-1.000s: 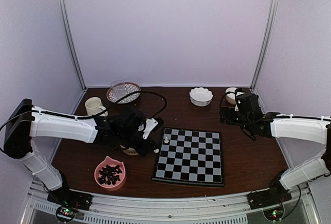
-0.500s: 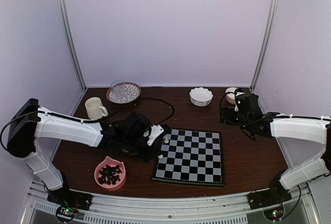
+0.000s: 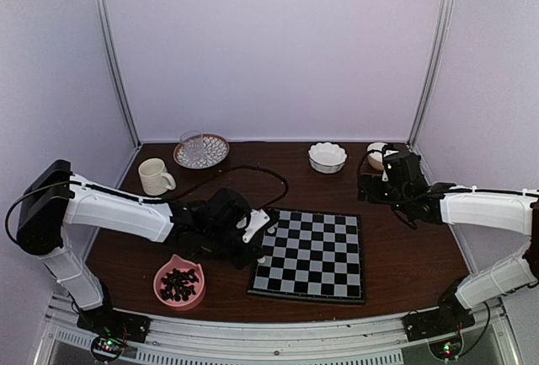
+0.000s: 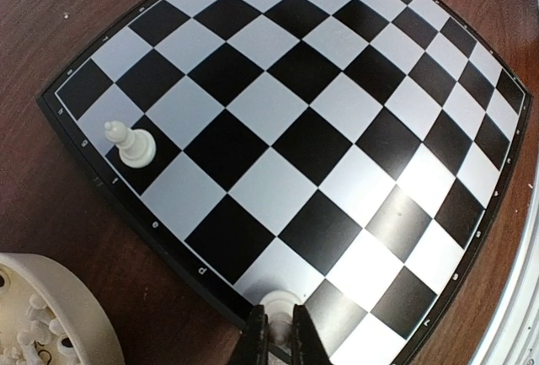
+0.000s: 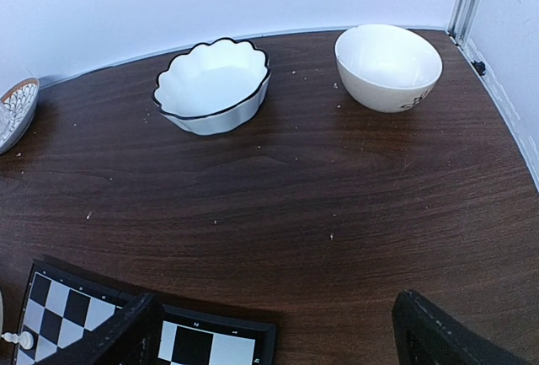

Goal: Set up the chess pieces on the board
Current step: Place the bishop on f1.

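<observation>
Right now your left fingers [image 4: 278,331] are clamped shut on a small white chess piece [image 4: 279,301], holding it at the left edge of the board [image 4: 320,129], over the outermost row of squares. Whether its base touches the board you cannot tell. A white pawn [image 4: 130,144] stands upright in that same outer row, further toward the board's far-left corner and well apart from the held piece. Just off the board's left edge, beside those fingers, sits a cream bowl [image 4: 76,297] with more white chessmen [image 4: 29,331] lying in it. A pink bowl [image 3: 160,291] of small dark pieces [image 3: 178,283] rests on the worktop [image 3: 404,264] to the left of the board's near-left corner. Well off the board's far-left corner you have a pale mug [image 3: 154,175], and further back from that corner a patterned plate [image 3: 221,150] carrying a clear glass [image 3: 192,142]. Beyond the board's far edge stands a white scalloped bowl [image 5: 215,87], and beyond the board's far-right corner a round off-white bowl [image 5: 389,66]. Your right fingers [image 5: 276,319] are spread wide apart, gripping nothing, and they hang above bare worktop just beyond the board's far-right corner, between the board and that off-white bowl. The board itself lies flat on the worktop, black and pale grey checks inside a thin dark border, and a black cable [image 3: 253,168] loops over the worktop beyond the board's far-left corner.
</observation>
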